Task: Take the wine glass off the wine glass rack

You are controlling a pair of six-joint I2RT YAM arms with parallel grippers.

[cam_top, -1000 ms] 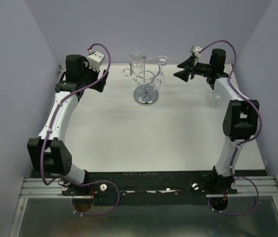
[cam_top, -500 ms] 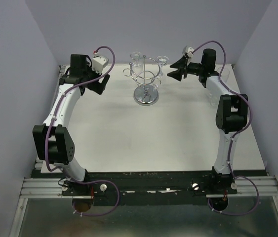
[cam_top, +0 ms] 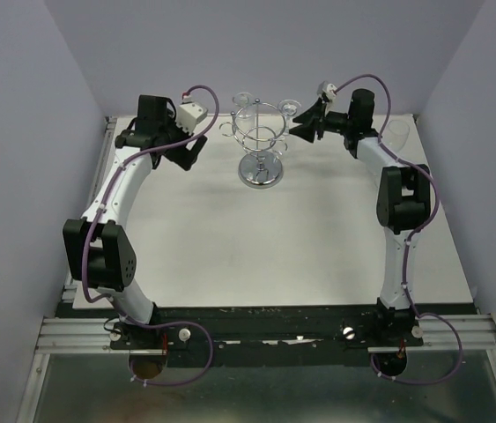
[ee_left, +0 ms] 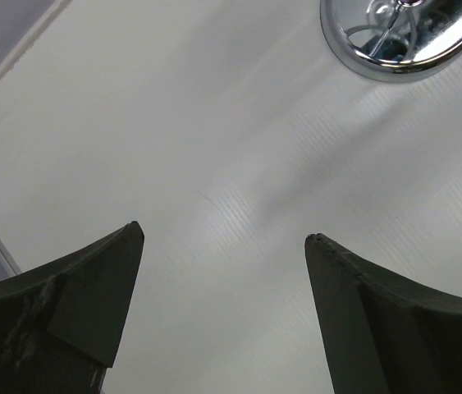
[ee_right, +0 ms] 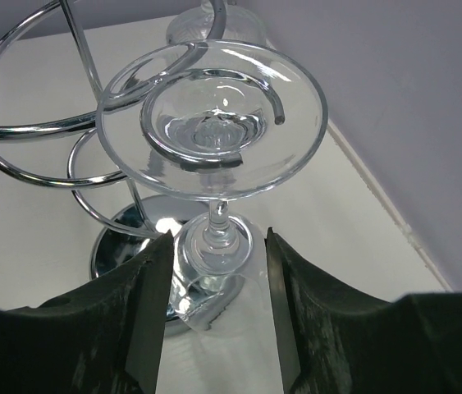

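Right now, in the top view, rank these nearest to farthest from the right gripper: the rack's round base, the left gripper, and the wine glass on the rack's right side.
1. wine glass, on the right side of the rack, just beside the right gripper.
2. round base, below the hooks, toward the left.
3. left gripper, beyond the rack, leftmost.

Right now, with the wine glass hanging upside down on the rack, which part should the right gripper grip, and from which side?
The stem. The wine glass hangs foot-up in a hook of the wine glass rack, leaving the thin stem bare below. Come level from the rack's outer side, where the open right gripper straddles it.
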